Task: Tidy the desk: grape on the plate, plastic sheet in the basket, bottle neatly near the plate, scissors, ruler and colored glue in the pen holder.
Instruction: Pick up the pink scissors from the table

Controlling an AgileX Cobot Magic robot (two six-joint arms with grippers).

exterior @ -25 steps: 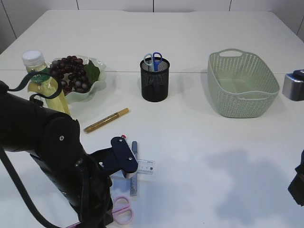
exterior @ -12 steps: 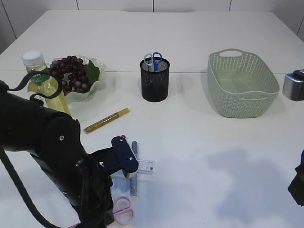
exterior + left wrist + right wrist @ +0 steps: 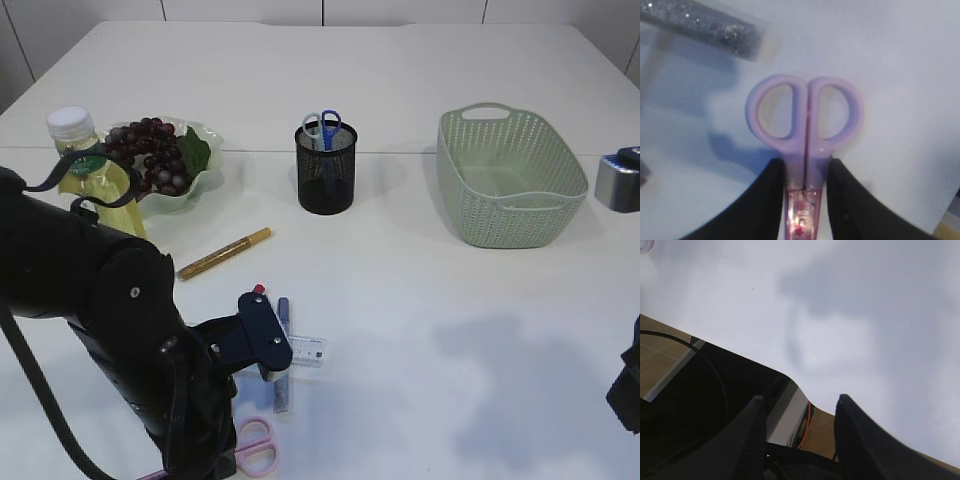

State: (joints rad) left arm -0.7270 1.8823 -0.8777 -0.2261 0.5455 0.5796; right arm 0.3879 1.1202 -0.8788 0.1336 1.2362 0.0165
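Meanwhile, the white table (image 3: pixel 420 300) is seen with the green basket (image 3: pixel 510 180) at right, the plate (image 3: pixel 195 170) of grapes (image 3: pixel 150 155) and the bottle (image 3: pixel 95 175) at upper left, and the black pen holder (image 3: pixel 326 168) at centre, already holding blue scissors (image 3: pixel 323 127). At lower left, the left gripper (image 3: pixel 805 187) is seen straddling the neck of the pink scissors (image 3: pixel 804 120), jaws just beside it, a full clamp not confirmed; half a second earlier its arm was set slightly higher. The right gripper (image 3: pixel 797 432) is held open and empty, off the table edge.
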